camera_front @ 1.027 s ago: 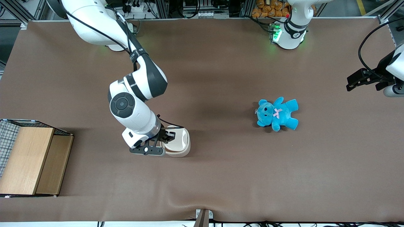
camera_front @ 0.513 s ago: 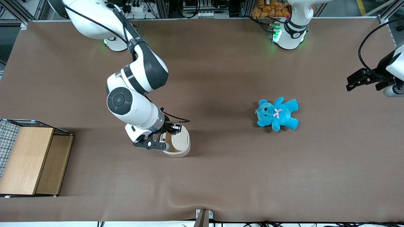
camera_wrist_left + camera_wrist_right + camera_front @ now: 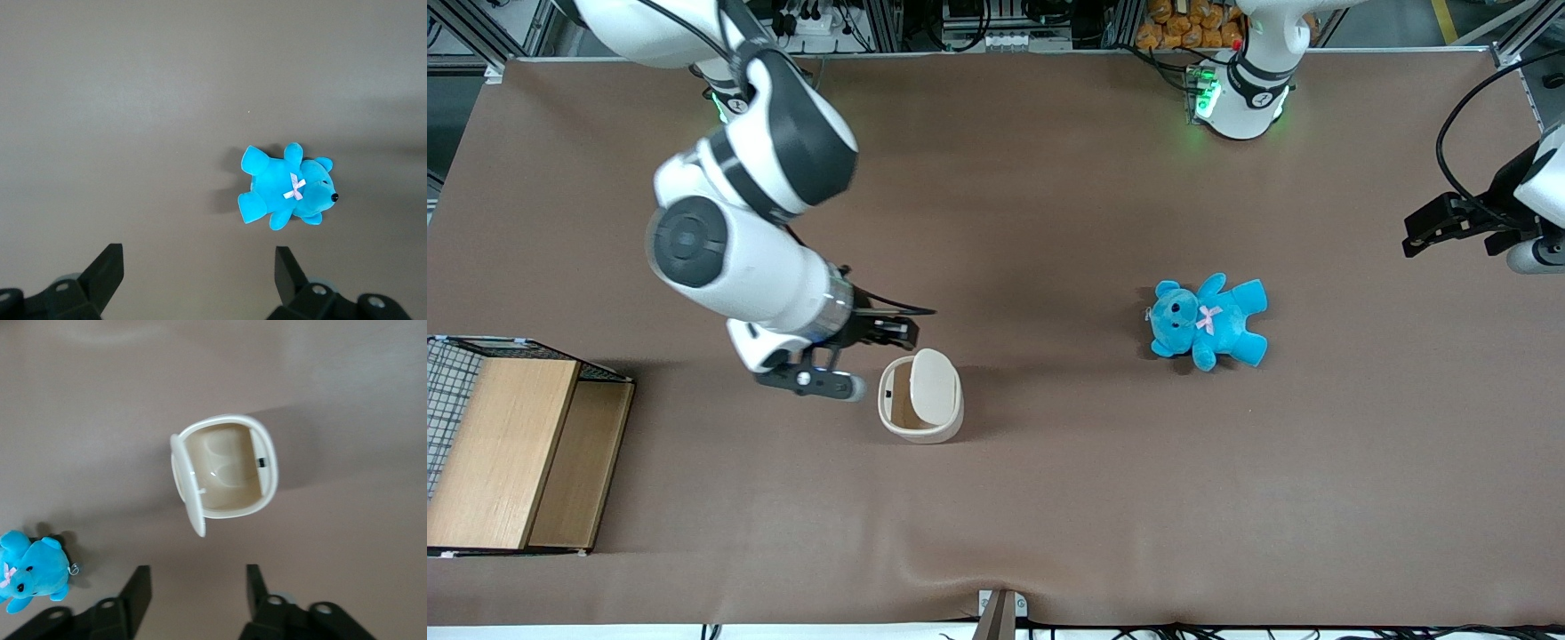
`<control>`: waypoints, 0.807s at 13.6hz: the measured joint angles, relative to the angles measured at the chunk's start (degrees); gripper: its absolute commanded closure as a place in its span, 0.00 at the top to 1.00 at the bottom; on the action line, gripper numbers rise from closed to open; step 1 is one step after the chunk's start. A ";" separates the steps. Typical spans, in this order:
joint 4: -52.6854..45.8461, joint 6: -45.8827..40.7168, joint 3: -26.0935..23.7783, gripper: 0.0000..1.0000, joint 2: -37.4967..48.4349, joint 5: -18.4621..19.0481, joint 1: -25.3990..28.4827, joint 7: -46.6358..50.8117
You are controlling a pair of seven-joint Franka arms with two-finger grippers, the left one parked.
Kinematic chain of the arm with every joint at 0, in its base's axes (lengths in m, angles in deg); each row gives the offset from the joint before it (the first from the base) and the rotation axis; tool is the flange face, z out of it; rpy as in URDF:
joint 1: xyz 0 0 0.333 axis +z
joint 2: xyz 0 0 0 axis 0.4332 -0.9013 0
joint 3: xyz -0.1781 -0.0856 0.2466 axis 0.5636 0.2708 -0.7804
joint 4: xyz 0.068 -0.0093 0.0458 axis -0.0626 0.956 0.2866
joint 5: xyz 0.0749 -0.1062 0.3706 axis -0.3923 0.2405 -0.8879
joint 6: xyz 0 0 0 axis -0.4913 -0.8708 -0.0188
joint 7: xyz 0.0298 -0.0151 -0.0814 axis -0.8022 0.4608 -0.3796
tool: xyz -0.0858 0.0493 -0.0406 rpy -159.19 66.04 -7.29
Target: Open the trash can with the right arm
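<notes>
**Lid up, gripper clear of the trash can**

A second ago the gripper (image 3: 852,360) sat low against the trash can (image 3: 920,400), whose lid (image 3: 935,384) was down. Half a second ago the lid was already tipping up under it. Now the lid stands raised on its hinge and the brownish inside shows in both the front and right wrist views.

The right arm (image 3: 738,258) has pulled up and away toward the upper left of the front frame. Its gripper hangs well above the can and off to one side, not touching it, with the fingers (image 3: 137,587) spread and holding nothing.

The can sits on the bench (image 3: 1049,498) a little left of centre in the front view, well apart from the blue teddy (image 3: 1208,322) and the wooden box (image 3: 516,453).

I judge the task essentially done, provided the lid stays up unaided.
</notes>
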 measured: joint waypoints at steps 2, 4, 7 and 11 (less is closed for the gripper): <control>-0.01 -4.08 -2.56 1.00 0.70 0.00 -5.29 -3.05; 0.03 -6.30 -8.79 1.00 0.70 0.00 -14.35 -7.36; -0.22 -10.45 -12.84 1.00 1.61 1.55 -22.00 -13.10; -0.23 -15.52 -13.18 1.00 6.85 7.46 -21.57 -14.66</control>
